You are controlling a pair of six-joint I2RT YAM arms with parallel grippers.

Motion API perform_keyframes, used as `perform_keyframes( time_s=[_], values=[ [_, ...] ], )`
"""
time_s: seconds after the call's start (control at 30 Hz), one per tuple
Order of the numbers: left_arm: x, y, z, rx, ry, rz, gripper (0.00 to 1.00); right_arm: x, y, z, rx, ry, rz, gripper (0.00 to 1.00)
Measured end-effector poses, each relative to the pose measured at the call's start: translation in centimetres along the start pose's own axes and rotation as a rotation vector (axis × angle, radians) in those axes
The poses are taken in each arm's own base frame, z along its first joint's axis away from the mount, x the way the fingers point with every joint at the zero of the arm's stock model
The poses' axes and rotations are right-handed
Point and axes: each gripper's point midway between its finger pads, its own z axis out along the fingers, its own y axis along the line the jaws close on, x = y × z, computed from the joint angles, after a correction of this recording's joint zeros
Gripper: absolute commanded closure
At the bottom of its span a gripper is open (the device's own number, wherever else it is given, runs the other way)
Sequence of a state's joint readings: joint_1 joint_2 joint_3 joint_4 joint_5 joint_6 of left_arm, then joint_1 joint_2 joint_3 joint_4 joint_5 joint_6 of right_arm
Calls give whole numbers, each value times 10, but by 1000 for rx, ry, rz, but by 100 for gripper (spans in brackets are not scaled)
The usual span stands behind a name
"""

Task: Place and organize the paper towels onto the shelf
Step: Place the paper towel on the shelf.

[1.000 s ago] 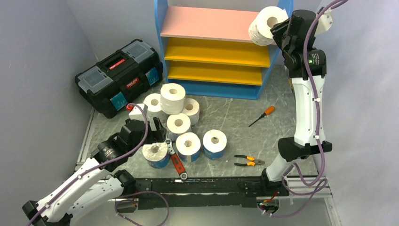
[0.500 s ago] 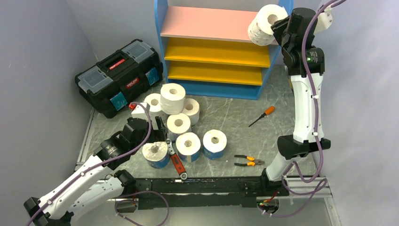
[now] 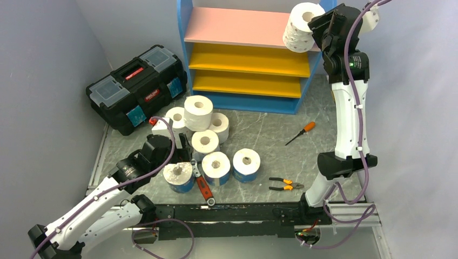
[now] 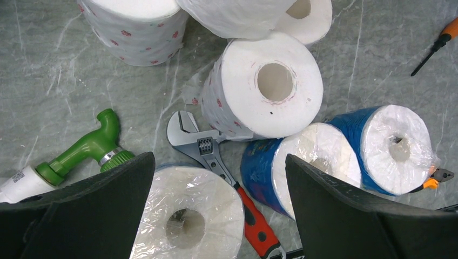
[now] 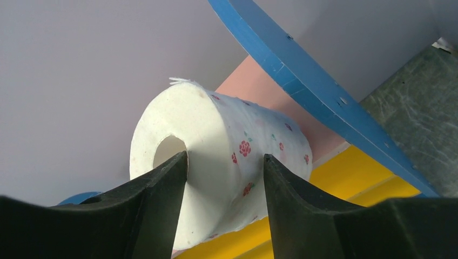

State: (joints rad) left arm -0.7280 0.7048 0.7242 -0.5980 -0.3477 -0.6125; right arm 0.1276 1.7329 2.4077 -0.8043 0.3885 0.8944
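Right claw (image 5: 224, 162), upper right of frame: half-open, opening, letting go of wall of pink-dotted roll (image 5: 216, 124), one finger at core mouth, other on wrap. Roll tilted at right end of pink top board (image 3: 237, 26) of shelf (image 3: 182, 32) (resting on board or not, can't tell). Left claw (image 4: 216, 162), lower left: wide open, empty, above wrapped roll (image 4: 189, 216). Seven other rolls (image 3: 205, 141) clustered mid-frame, wrench (image 4: 208, 154) among them.
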Motion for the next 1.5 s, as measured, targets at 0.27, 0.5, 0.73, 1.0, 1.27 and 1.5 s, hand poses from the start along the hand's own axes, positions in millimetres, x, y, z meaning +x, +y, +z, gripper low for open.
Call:
perform_keyframes(
  time_s=[0.27,0.5,0.73,1.0,1.27,1.5],
  values=[
    [-1,-1,0,2,-2,-1,2,4,2,4,-19,23,5,34],
    [-1,-1,0,3,-2,-1,2,6,3,8,-33,35,7,23],
    [-1,-2,0,8,-2,-3,2,5,0,12,-38,50,8,13],
    [0,-4,0,21,2,-4,2,6,2,11,-53,60,-7,0],
    [0,-8,-2,43,6,-7,2,-4,5,-28,-127,57,-54,0],
    [-7,-12,-13,87,-26,-35,3,-19,22,-113,-318,26,-149,39]
  ],
)
